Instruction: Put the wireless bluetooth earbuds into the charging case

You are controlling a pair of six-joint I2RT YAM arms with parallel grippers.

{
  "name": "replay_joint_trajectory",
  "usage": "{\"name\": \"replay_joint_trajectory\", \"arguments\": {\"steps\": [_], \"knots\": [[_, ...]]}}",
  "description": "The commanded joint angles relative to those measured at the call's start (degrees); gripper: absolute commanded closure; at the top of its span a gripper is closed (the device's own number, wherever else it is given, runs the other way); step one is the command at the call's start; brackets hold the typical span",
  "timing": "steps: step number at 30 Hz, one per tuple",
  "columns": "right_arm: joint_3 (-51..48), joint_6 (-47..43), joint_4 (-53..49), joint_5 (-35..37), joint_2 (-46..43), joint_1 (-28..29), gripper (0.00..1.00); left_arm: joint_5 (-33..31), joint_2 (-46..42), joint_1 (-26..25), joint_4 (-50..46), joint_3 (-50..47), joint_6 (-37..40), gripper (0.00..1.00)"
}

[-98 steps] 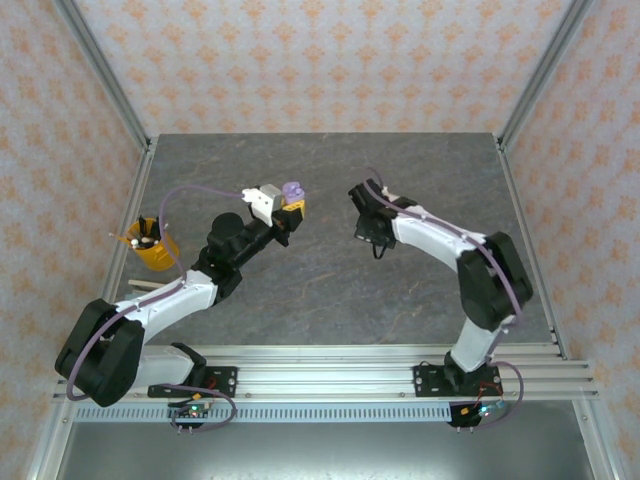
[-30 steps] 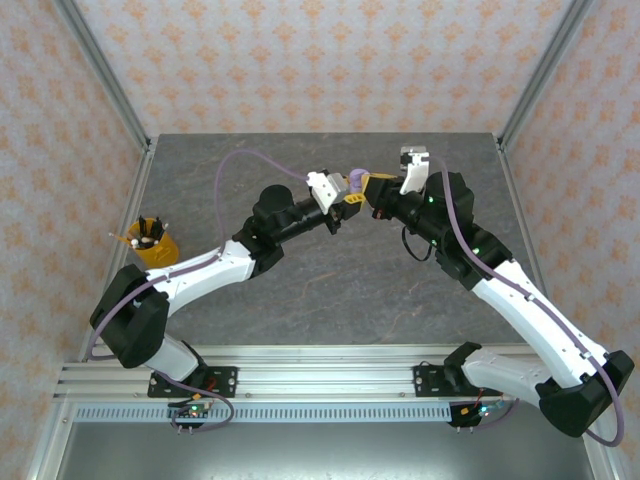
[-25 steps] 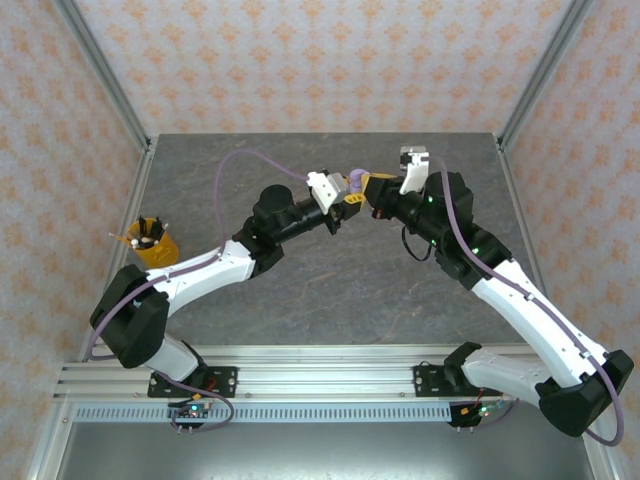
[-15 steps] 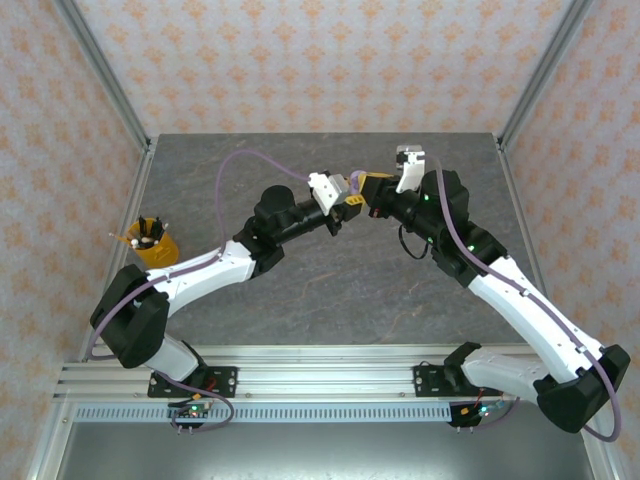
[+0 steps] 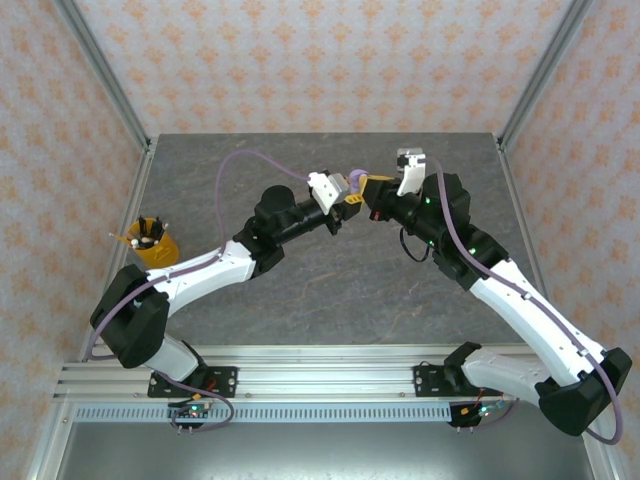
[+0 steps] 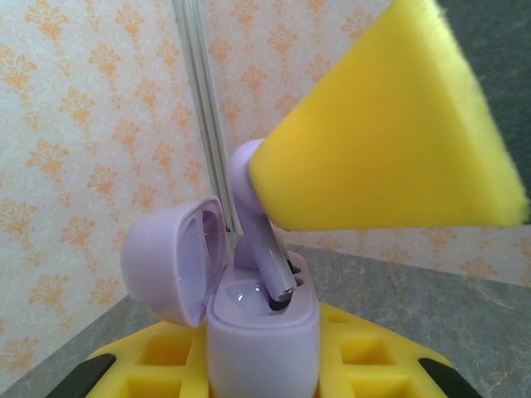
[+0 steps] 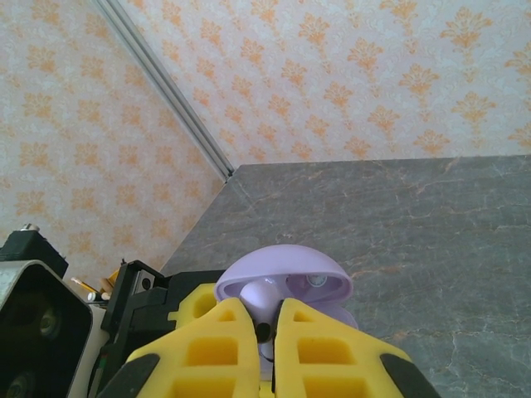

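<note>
Above the desk [image 5: 330, 300] both arms meet in mid-air. The left jaws clench the open lilac case [image 6: 261, 332], lid tipped back, steadying it so the right jaws, pinching a lilac earbud [image 6: 264, 249], can steer its stem into the socket.

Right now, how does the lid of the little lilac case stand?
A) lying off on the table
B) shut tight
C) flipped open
C: the lid of the charging case stands flipped open to one side, while a lilac earbud points stem-first into the case.
</note>
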Motion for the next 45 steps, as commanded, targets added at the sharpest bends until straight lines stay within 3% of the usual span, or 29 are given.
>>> {"name": "replay_joint_trajectory", "arguments": {"steps": [1,12,23,30,32,37,42,45], "knots": [[-0.91,-1.19,-0.86,0.21,-1.01,0.24,0.92,-1.4,-1.79,-0.51,2.11,2.39,0.66,1.0],[-0.77,-2.21,-1.54,-3.97,-0.05,0.37,0.92,-3.21,-0.48,-0.5,2.59,3.81,-0.46,1.0],[0.45,-0.15,-3.31,-0.01,0.09,0.5,0.89,-5.01,-0.12,-0.51,3.21,2.84,-0.76,1.0],[0.69,7.21,-9.44,9.68,0.57,-3.97,0.74,-9.7,-2.32,0.52,5.94,-2.25,-0.39,1.0],[0.42,10.44,-11.11,12.37,1.86,-6.51,0.61,-10.63,-3.72,1.19,5.63,-3.8,-0.37,1.0],[6.72,15.69,-19.79,17.27,15.33,-15.47,0.41,-11.73,-6.39,2.22,5.45,-7.08,-1.86,1.0],[18.61,18.29,-23.81,16.77,34.73,-24.02,0.4,-12.04,-7.87,2.22,4.67,-8.99,-3.2,1.0],[32.75,15.37,-31.17,17.72,49.35,-26.27,0.4,-12.06,-8.92,2.16,4.04,-10.08,-3.36,1.0]]}}
